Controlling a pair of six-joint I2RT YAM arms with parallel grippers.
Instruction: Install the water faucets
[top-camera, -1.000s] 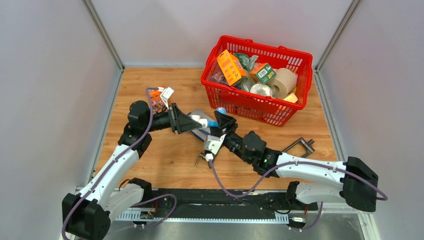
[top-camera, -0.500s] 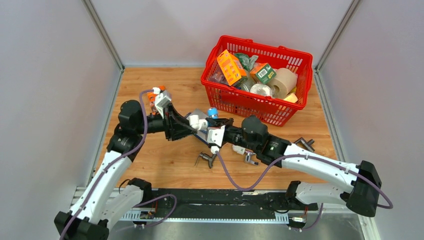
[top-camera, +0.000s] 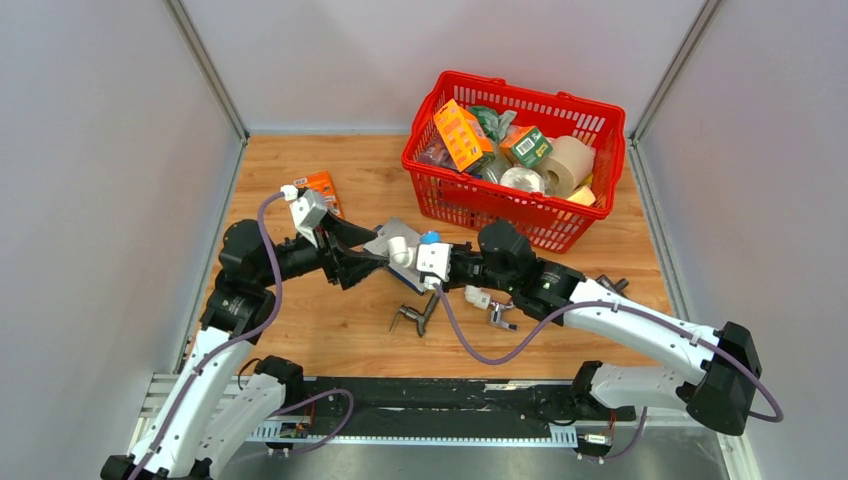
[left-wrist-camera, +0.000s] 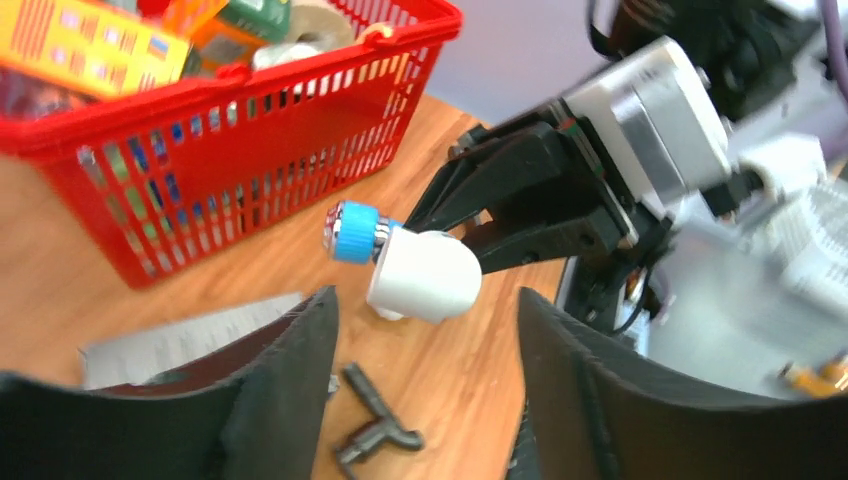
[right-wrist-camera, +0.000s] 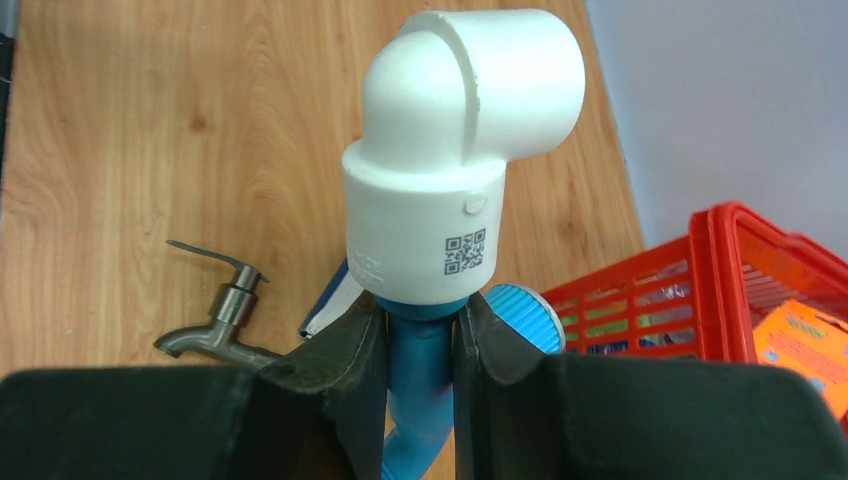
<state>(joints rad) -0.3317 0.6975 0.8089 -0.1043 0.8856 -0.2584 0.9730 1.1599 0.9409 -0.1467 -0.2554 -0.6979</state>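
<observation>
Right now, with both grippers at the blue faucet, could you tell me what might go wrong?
1. The right gripper grips the faucet only by its slim blue stem; the bulky white elbow above could lever it askew.
2. The left gripper is open, facing the elbow; closing off-centre might knock the faucet loose.
3. If dropped, it could hit the grey tap on the table.

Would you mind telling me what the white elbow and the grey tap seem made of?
White elbow: likely matte moulded plastic, opaque, with a printed code and a mould mark. Grey tap: probably metal, dark brushed finish with dull sheen, though coated plastic is possible.
</observation>
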